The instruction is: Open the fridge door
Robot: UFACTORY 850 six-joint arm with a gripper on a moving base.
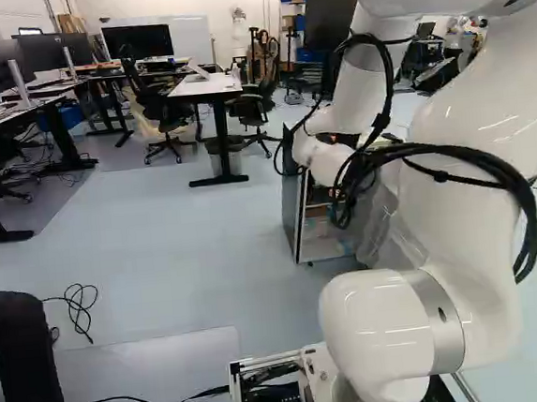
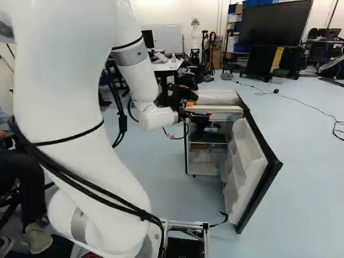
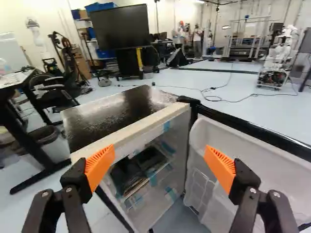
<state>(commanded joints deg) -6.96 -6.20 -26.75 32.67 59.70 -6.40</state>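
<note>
At the gripper (image 2: pixel 196 112), fingers spread wide apart. Beyond, a white-topped desk (image 1: pixel 204 85). Below and ahead of the fingers, a mini fridge (image 3: pixel 121 116). Hinged to it, the fridge door (image 2: pixel 246 166): standing open, upright, near edge toward the base, racks facing left in the right base view. Under the desk, a wastebin (image 3: pixel 54 144).

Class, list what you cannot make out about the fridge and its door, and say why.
- Door, outer face: turned away, right base and wrist views.
- Door, free end: cut off by wrist view's edge.
- Dark contents inside fridge: too shadowed, wrist view.
- Back of fridge: faces away, wrist view.
</note>
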